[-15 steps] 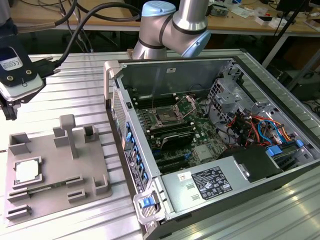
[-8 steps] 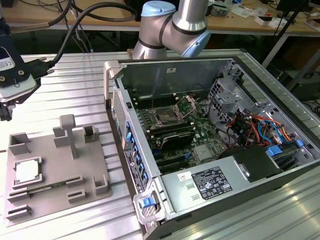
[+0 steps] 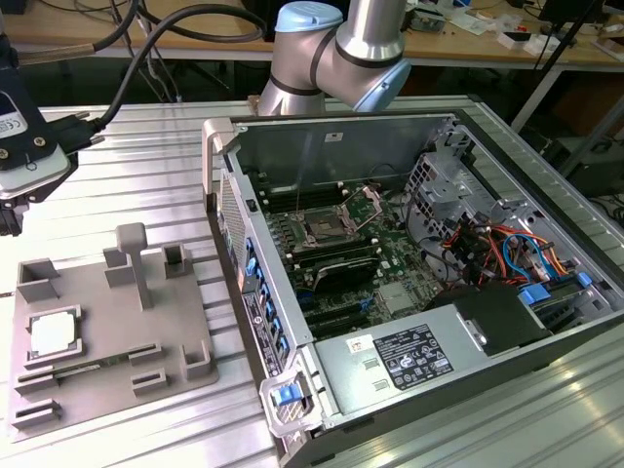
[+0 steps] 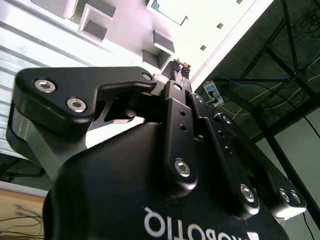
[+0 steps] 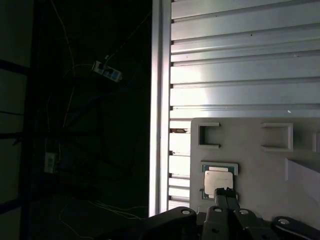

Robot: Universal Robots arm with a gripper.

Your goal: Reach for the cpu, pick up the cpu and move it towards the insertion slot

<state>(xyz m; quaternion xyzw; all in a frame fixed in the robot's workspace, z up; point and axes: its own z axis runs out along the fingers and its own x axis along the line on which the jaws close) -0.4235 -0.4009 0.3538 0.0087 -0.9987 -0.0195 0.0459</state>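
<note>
The cpu (image 3: 54, 334) lies flat in a recess of the gray fixture plate (image 3: 107, 307) on the ribbed surface (image 3: 146, 166), at the exterior view's left. It is well apart from the insertion slot (image 3: 325, 231) inside the open computer case (image 3: 341, 146). In the first wrist view the gripper (image 5: 225, 192) hangs near the cpu, seemingly clenched on nothing.

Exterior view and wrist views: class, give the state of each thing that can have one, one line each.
cpu: lying flat in the gray plate's recess, not gripped.
insertion slot: uncovered, no chip in it.
gripper: shut, empty, near the cpu.
computer case: open, side panel off.
</note>
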